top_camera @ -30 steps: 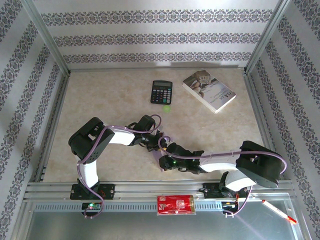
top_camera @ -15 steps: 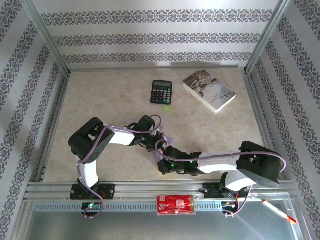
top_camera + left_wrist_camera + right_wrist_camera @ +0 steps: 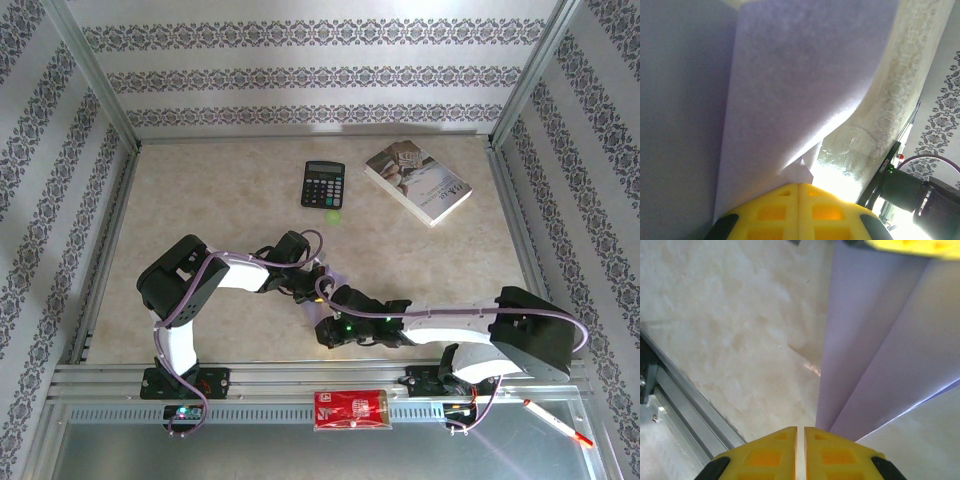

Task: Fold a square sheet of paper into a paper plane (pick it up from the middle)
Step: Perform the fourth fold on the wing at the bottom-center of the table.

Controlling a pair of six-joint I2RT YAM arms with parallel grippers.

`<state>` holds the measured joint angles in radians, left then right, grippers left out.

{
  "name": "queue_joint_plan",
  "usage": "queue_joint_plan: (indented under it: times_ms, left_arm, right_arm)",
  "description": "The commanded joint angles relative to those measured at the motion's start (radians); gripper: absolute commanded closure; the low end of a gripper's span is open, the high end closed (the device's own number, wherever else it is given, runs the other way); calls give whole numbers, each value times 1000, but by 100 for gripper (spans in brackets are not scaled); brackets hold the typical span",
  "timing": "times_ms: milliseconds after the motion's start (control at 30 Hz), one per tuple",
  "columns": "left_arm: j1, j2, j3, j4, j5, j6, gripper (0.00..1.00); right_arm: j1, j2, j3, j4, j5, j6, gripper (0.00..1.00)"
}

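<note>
Marbled counter [image 3: 220,200], front middle: left pincer [image 3: 799,197] pinches the paper [image 3: 875,340], right pincer slightly open beside it. Probably mid-fold; next, align edges and press a crease.

Robot test cell, laboratory type: aluminium-profile frame [image 3: 98,85]; damask-papered wall panels [image 3: 320,78]; marble-look tabletop [image 3: 220,210]; slotted mounting rail [image 3: 280,375] along near edge

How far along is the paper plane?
Early. The thin pale lilac square sheet of paper is raised from the beige marbled table and bent into long folds. Only the left arm's jaws are shut on it. No pointed nose or wings show yet; those remain.
</note>
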<state>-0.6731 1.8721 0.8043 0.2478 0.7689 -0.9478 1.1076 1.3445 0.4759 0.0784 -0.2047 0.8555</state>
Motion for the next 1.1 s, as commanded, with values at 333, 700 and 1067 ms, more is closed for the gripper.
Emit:
queue_joint_plan:
  times_ms: [333,700,1067]
  left_arm:
    - [11,71,-41,-128,-114,23,100]
    - [12,74,-39,-139,-121,26,100]
    - [13,76,-42,-154,-130,29,100]
  right_arm:
    - [-10,105,20,10,-36,-16,89]
    - [76,114,-3,-18,-31,31,90]
    - [112,106,16,-55,-52,22,90]
